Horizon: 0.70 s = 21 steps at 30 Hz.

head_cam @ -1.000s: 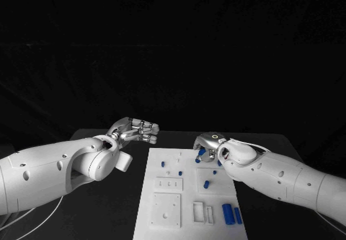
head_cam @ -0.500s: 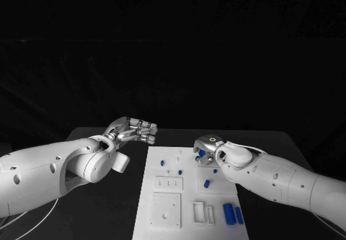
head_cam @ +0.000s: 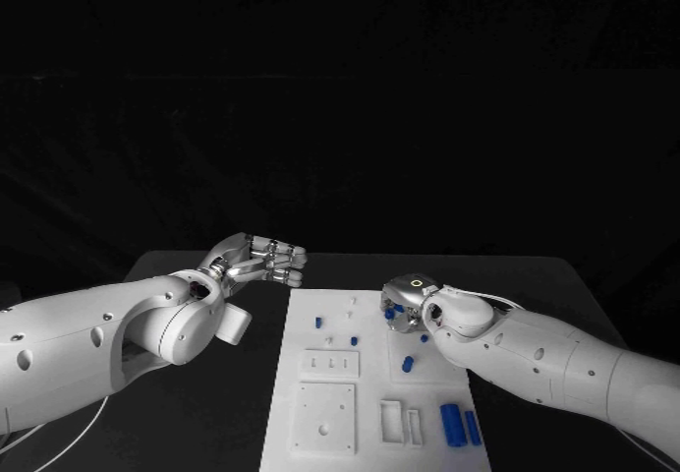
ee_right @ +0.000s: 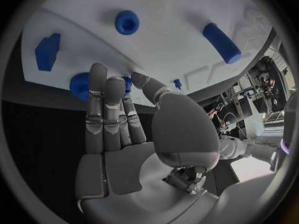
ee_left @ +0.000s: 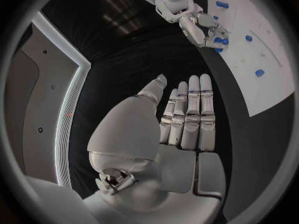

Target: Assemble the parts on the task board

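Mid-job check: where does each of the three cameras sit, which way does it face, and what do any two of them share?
Head view: from the robot's head, down at the task board; both arms, left hand, right hand.
Left wrist view: behind the left hand, fingers straight, facing across the board's corner to the right hand.
Right wrist view: behind the right hand, close over the board and its blue parts.
Shared: board, right hand.

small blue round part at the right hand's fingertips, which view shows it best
The right wrist view: the small blue round part sits large at the right hand fingertips. The head view shows blue slivers beside that hand; the left wrist view shows it tiny.
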Each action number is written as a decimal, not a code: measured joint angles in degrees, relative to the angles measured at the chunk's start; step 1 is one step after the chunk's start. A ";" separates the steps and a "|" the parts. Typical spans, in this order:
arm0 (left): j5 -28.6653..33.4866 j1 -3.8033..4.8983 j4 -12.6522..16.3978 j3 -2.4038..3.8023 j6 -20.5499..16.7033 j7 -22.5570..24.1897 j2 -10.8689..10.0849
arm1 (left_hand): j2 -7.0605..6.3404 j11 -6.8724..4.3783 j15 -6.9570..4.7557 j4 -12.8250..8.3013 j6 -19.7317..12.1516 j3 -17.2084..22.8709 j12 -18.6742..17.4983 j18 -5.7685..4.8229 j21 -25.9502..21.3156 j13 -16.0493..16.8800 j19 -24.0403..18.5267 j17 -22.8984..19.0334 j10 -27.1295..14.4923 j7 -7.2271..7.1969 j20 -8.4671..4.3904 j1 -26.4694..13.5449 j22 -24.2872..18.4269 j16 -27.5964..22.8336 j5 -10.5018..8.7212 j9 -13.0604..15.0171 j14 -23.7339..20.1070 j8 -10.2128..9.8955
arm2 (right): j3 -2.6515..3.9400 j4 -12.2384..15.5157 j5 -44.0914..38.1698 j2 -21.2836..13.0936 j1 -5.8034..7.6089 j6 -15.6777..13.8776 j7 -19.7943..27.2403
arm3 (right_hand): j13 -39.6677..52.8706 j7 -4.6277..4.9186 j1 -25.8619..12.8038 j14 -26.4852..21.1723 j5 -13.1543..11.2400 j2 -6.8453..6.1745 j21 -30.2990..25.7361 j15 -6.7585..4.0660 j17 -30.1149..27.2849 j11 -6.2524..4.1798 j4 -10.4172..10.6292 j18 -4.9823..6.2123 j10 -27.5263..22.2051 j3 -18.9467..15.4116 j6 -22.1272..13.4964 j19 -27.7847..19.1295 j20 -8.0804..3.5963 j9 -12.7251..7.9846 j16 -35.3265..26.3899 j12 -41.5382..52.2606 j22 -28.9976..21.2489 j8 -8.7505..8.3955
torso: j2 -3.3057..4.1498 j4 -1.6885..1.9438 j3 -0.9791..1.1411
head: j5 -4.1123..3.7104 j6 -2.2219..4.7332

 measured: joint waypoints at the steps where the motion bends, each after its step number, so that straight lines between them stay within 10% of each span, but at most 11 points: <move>1: -0.03 0.03 0.01 0.01 0.00 -0.01 -0.03 | 0.00 0.00 0.00 0.00 0.00 0.00 0.00 0.00 0.00 0.00 0.00 0.00 0.00 0.00 0.00 0.00 -0.04 0.00 0.00 0.00 0.00 0.00 | 0.03 0.04 -0.01 0.00 0.06 -0.01 0.02 | 0.00 0.01 -0.07 -0.09 -0.32 0.07 0.00 -0.08 0.00 -0.14 0.01 -0.01 0.34 0.63 0.37 0.00 0.00 0.00 0.12 0.00 0.33 0.00 | 0.07 0.01 0.01 | -0.01 0.03; 21: -0.48 0.20 -0.92 0.01 0.00 -0.23 0.35 | -0.23 0.21 0.00 0.00 0.03 0.00 0.00 0.00 0.00 0.00 0.00 -0.01 -0.21 0.02 0.00 -0.23 -0.25 0.00 0.00 -0.01 0.00 0.00 | 0.33 1.65 -0.65 -0.57 0.45 -3.50 -0.18 | 0.02 -0.92 0.55 -0.21 -6.69 1.22 1.42 -0.85 0.32 -1.22 -0.37 -1.25 5.98 8.75 5.39 -0.22 -1.06 0.33 1.07 -0.05 6.30 -0.03 | 1.72 0.08 0.33 | -0.19 1.24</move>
